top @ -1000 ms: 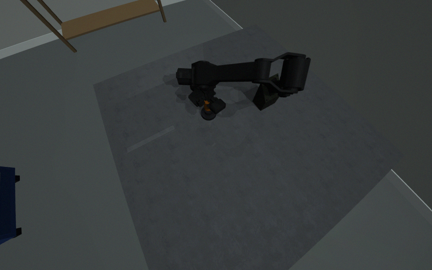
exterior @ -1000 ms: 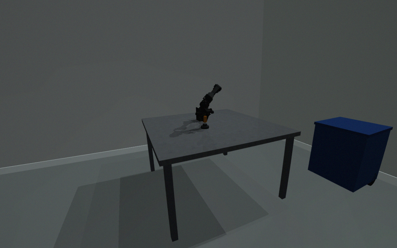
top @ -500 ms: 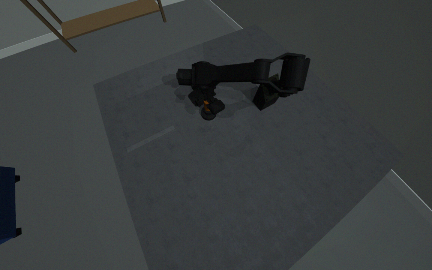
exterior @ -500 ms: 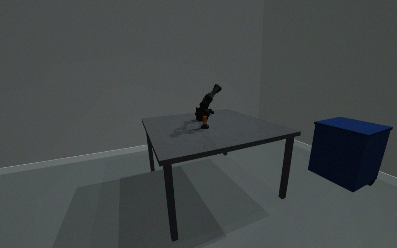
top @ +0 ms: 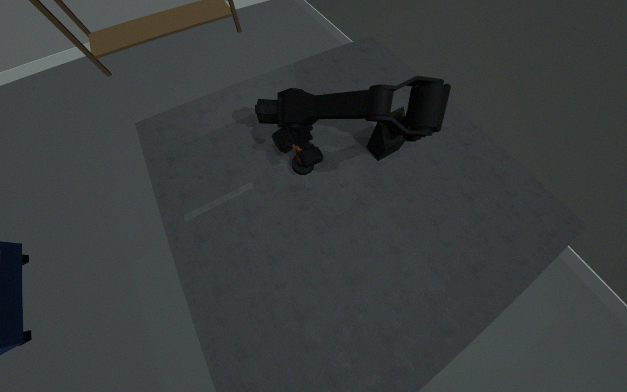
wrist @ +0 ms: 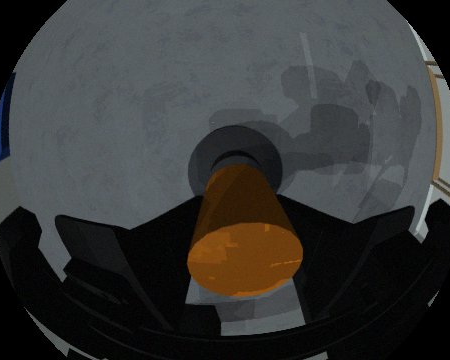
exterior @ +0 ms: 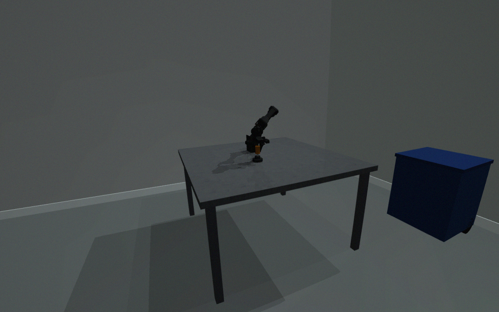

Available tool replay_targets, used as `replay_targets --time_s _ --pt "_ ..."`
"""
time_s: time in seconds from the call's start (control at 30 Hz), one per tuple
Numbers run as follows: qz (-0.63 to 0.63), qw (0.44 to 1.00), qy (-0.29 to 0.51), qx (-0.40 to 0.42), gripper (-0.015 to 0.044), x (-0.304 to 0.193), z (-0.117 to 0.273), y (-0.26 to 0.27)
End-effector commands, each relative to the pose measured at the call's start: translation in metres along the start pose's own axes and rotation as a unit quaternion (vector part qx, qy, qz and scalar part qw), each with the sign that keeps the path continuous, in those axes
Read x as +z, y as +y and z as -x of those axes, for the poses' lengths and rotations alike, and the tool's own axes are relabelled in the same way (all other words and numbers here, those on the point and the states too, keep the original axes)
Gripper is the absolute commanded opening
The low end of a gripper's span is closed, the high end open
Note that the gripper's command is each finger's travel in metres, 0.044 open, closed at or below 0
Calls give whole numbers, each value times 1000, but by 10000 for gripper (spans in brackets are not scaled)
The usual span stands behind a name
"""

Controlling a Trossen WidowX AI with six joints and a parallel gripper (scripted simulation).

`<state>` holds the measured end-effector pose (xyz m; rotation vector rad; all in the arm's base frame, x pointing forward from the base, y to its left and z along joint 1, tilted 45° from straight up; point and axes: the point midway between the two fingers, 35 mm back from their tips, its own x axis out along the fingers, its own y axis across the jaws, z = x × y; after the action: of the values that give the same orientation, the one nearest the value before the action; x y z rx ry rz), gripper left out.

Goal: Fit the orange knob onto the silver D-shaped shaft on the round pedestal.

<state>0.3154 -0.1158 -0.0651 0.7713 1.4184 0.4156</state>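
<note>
The orange knob (top: pixel 298 150) (exterior: pixel 257 149) (wrist: pixel 245 257) stands upright between the fingers of my gripper (wrist: pixel 239 203), which is shut on it. The round dark pedestal (top: pixel 302 168) (exterior: pixel 257 159) (wrist: pixel 205 155) stands on the table directly below the knob. In the exterior view the knob sits above the pedestal with a small light gap between them, so it is not flush with the pedestal. The silver shaft is hardly visible there. Its flat side and the hole under the knob are hidden, so I cannot tell how they line up.
The grey table (top: pixel 335 273) (exterior: pixel 290 170) carries the arm (top: pixel 345 104) (exterior: pixel 260 126), whose base is behind the pedestal in the exterior view. A blue cabinet (top: pixel 6 292) (exterior: pixel 426 193) and a brown wooden shelf (top: pixel 160 26) stand away from the table.
</note>
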Motion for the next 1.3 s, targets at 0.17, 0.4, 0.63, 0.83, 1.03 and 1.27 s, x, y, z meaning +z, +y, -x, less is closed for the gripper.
replay_targets --time_s 0.17,0.4,0.63,0.83,1.03,1.27 --pt "-29 1000 -2 2 0 0 -2 -1" --pt "-29 1000 -2 2 0 -1 -3 0" --pt "-29 1000 -2 2 0 -2 -1 0" --pt "-41 999 -2 2 0 -1 2 1" --pt "-133 991 -2 2 0 0 1 -1" --pt "-133 991 -2 2 0 -1 -2 -1"
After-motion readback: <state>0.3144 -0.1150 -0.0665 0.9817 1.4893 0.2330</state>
